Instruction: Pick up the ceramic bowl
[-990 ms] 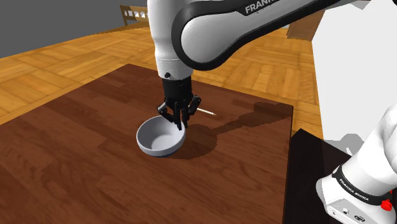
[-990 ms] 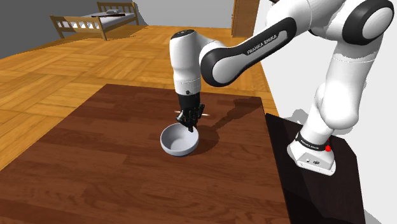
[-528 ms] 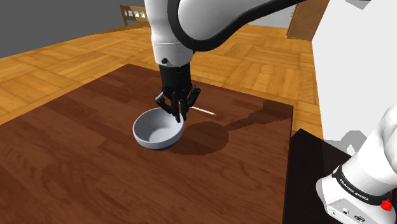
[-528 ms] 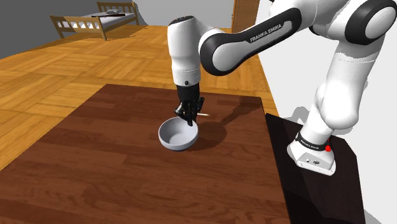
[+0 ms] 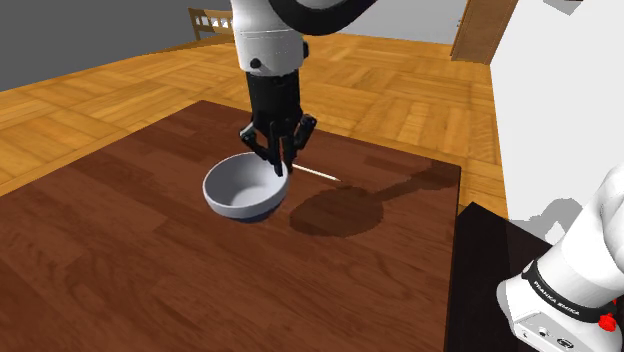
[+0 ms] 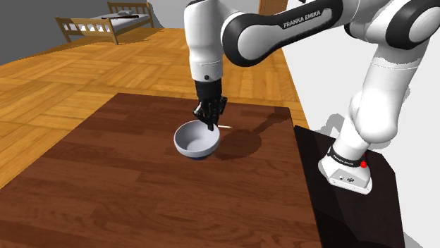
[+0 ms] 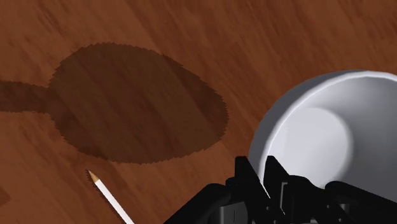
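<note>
Pincer [image 5: 280,168] clamped on grey-white bowl [image 5: 238,190] rim; bowl hangs clear of dark wooden worktop [image 5: 120,260]. White pencil [image 5: 315,174] lies near.

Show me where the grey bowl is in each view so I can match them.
Shoulder view: bowl at centre, left of its round shadow, rim pinched by the gripper.
Second exterior view: bowl at centre, just below the gripper.
Wrist view: bowl clasped by the gripper, beside the round shadow.
Shared landmark: the white pencil lying on the table.
</note>
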Action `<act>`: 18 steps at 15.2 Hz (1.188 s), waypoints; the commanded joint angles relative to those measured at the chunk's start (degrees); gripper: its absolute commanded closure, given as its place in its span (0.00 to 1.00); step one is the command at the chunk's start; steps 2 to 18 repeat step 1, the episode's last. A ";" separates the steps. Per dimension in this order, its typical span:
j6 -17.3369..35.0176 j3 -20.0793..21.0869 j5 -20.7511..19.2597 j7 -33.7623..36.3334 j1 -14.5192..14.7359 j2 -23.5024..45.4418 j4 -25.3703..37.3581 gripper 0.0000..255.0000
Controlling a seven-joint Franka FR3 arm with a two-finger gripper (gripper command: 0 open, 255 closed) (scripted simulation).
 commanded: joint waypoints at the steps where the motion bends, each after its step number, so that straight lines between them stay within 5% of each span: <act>1: -0.41 0.00 -0.02 0.02 0.00 0.04 0.44 1.00; 18: -0.41 0.00 -0.02 0.02 0.00 0.04 0.44 1.00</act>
